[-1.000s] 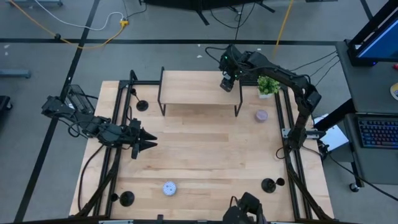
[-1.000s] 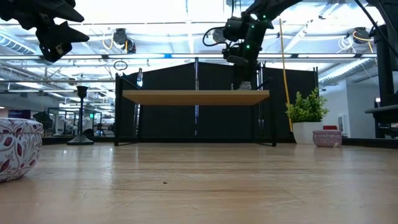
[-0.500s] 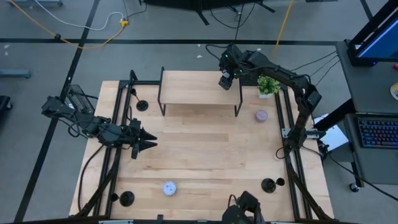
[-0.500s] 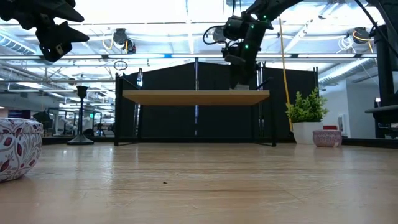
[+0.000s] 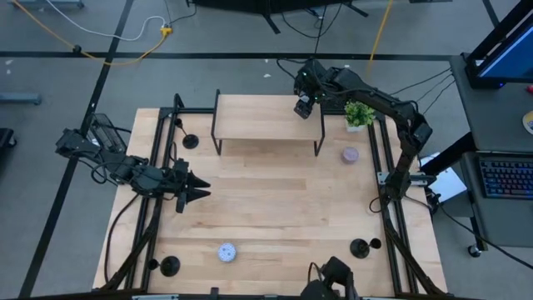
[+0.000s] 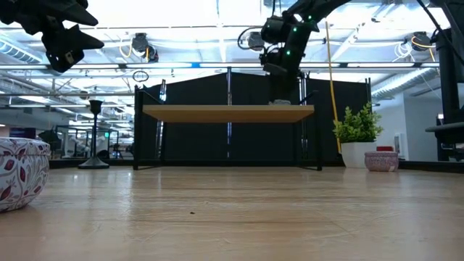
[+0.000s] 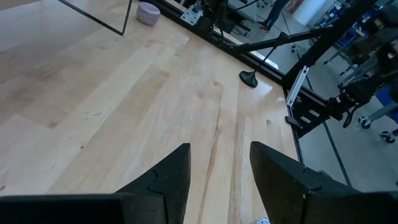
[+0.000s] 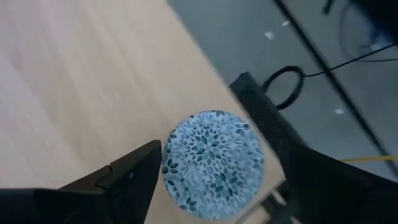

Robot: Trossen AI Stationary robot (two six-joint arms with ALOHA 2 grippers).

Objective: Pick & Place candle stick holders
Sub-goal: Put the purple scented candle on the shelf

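Note:
Three matte-black candle stick holders stand on their disc bases on the table: one at the far left (image 5: 191, 141), one at the near left (image 5: 170, 266), one at the near right (image 5: 360, 247), which also shows in the left wrist view (image 7: 250, 78). My right gripper (image 5: 302, 108) hovers open over the far right corner of the raised wooden shelf (image 5: 266, 118); a blue patterned puck (image 8: 213, 163) lies flat on the shelf below, between its spread fingers. My left gripper (image 5: 196, 193) is open and empty above the table's left side.
A lavender puck (image 5: 350, 154) and a small green potted plant (image 5: 360, 114) stand at the far right. A white patterned puck (image 5: 226, 252) lies near the front edge. Black frame rails run along the table's left and right sides.
My right gripper has risen from the shelf top and drawn a little toward the table's far edge. The blue puck stays on the shelf below it.

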